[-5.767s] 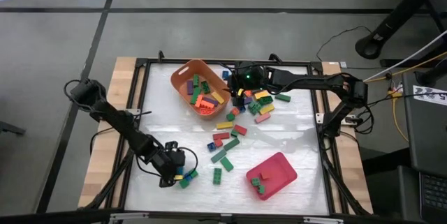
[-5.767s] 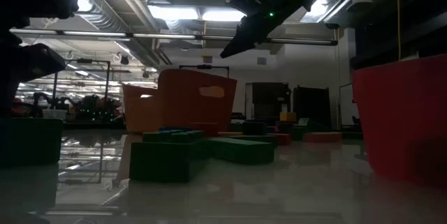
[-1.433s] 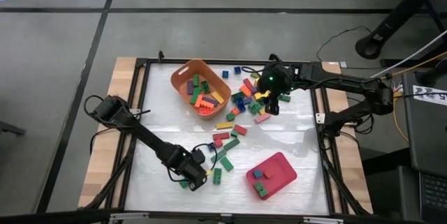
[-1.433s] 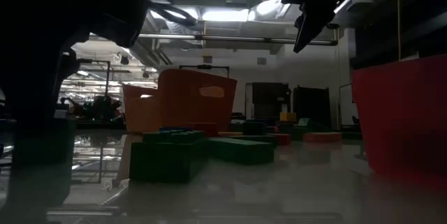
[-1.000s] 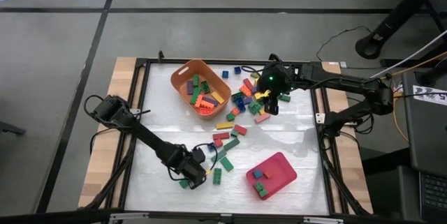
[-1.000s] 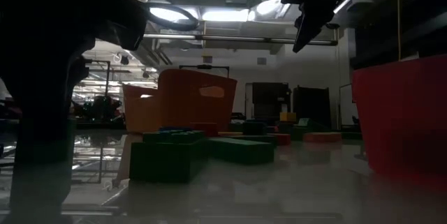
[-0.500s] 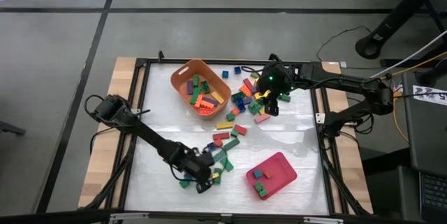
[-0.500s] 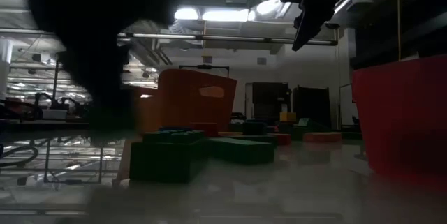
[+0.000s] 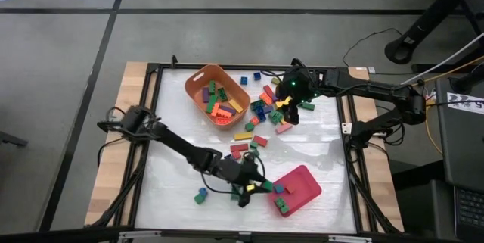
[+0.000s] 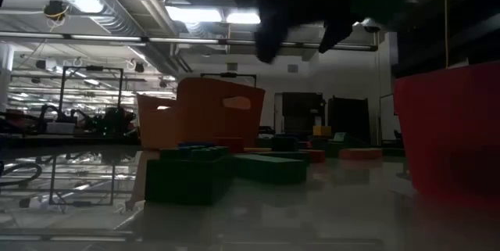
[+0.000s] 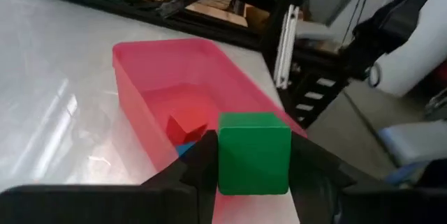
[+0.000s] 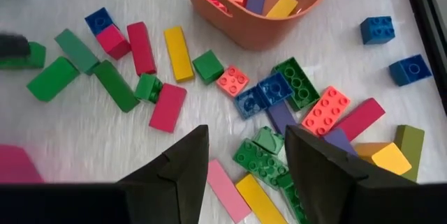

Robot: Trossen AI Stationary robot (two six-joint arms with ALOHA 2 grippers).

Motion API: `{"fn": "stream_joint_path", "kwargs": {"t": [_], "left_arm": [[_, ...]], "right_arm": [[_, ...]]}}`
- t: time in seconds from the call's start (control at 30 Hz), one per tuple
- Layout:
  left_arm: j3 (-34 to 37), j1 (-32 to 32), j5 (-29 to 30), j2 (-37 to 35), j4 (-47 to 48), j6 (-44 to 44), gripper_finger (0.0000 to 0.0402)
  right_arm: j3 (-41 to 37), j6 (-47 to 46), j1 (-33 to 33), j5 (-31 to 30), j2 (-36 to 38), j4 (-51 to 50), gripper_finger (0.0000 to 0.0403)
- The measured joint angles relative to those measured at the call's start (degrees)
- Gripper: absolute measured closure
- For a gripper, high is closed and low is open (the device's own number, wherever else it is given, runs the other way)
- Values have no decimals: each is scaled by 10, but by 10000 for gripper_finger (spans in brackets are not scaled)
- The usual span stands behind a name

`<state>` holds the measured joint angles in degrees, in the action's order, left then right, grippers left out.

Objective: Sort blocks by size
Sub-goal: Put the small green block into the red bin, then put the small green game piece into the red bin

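Note:
My left gripper is shut on a small green block near the table's front, just left of the pink-red tray. The left wrist view shows the tray straight ahead, with a red and a blue block inside. My right gripper hangs open above the loose pile of blocks at the far right. Nothing is between its fingers. The orange tub at the far middle holds several long blocks. My left gripper pinches the small green block by two opposite sides between its two fingers. The fingers come almost level from the table's left, slanting slightly down. The block is lifted clear of the table, short of the tray's rim.
More loose blocks lie between the tub and the tray. A green block and a blue block lie together near the front left. The left arm stretches slantwise across the table's left half. A black frame borders the white tabletop.
My left gripper has travelled from the near left toward the table's right edge, up to the pink-red tray. It has tipped from pointing down to almost level, carrying the small green block clear of the table. A green block and a blue block stay behind at the near left.

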<state>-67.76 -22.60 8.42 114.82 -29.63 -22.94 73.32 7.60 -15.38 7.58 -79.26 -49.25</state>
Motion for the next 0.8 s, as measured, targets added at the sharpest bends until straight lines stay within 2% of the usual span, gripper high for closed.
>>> {"fn": "stream_joint_path", "kwargs": {"t": [0.27, 0.5, 0.6, 0.8], "left_arm": [[-69, 13, -3, 75, -15, 76, 235], [-79, 16, -4, 84, -11, 103, 217], [-79, 20, -4, 64, 27, 103, 215], [-79, 35, -3, -20, 211, 94, 214]], "right_arm": [[0, 1, 0, 6, 0, -1, 214], [0, 2, 0, 43, 0, -1, 214], [0, -7, 6, 63, -2, -1, 214], [0, -34, 52, 53, -21, 23, 214]]}}
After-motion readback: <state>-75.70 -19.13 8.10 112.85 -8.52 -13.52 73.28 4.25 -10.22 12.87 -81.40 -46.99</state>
